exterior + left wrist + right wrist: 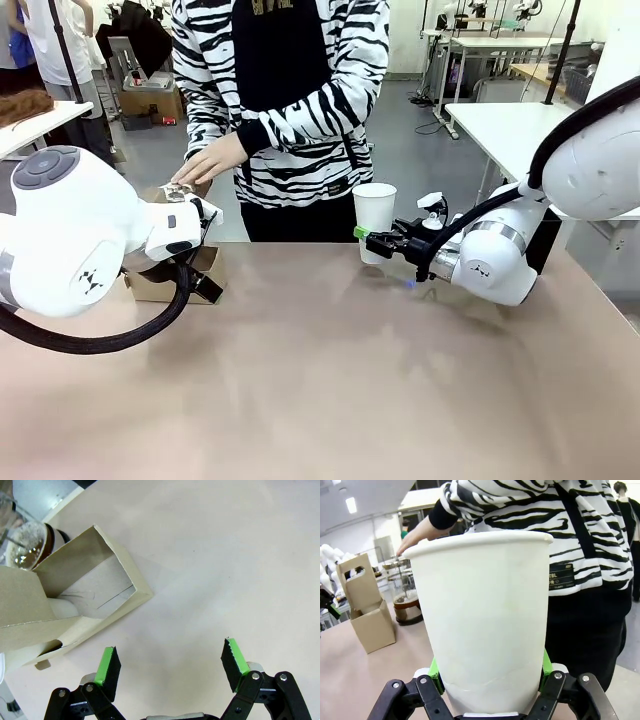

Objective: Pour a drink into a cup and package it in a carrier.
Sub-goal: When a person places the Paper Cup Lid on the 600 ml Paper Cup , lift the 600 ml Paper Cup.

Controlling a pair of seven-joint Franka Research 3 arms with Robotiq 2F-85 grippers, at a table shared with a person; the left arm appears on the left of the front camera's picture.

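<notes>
One white cup (pixel 485 610) (upright) clamped in right gripper (pixel 490 674), left gripper (pixel 171 658) spread wide near carrier (pixel 82 562)

The tan table (pixel 330 380) bears the cardboard carrier (pixel 370 630) at far left, a glass pitcher (pixel 407 607) just beside it

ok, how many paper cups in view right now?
1. The white paper cup is at the table's far side, in front of the person, clamped in the right gripper. The left arm covers part of the carrier, so another could be hidden there.
</notes>
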